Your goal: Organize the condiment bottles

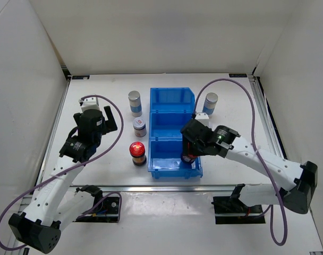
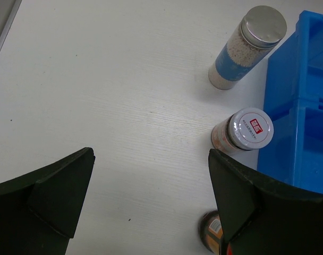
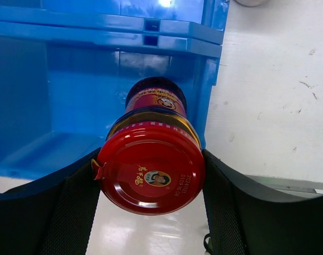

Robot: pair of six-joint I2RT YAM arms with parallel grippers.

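A white wood-grain table (image 1: 108, 175) fills the middle. Plain white walls enclose it: one wall (image 1: 18, 106) at 9 o'clock, a back wall (image 1: 161, 32) at 12, another (image 1: 305, 69) at 3. A metal rail (image 1: 161, 187) edges it at 6 o'clock. Light is even, with soft shadows.

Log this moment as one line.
right gripper shut on red-capped bottle in near compartment of blue bin; left gripper open, empty
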